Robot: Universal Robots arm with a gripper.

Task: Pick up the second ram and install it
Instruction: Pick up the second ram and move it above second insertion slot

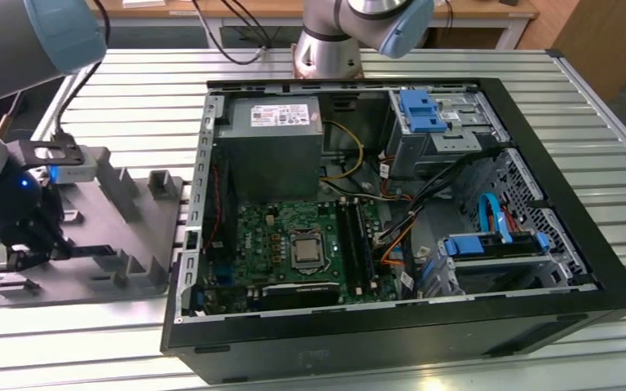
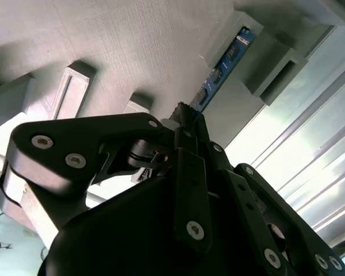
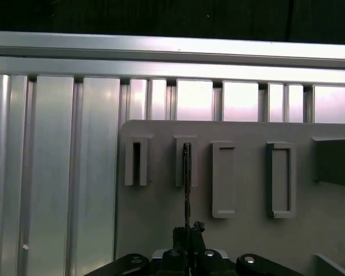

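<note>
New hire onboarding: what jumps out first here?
The open computer case with its green motherboard dominates the exterior view's middle. On the exterior view's left, the end effector sits over the grey tray, closed on the second ram, blue in the second wrist view, standing in a tray block.

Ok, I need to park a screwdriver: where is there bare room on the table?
Bare table slats: at the exterior view's right of the computer case, and along the near edge before the grey tray. Crowded: the tray, with raised blocks and the tool shut on the second ram.
</note>
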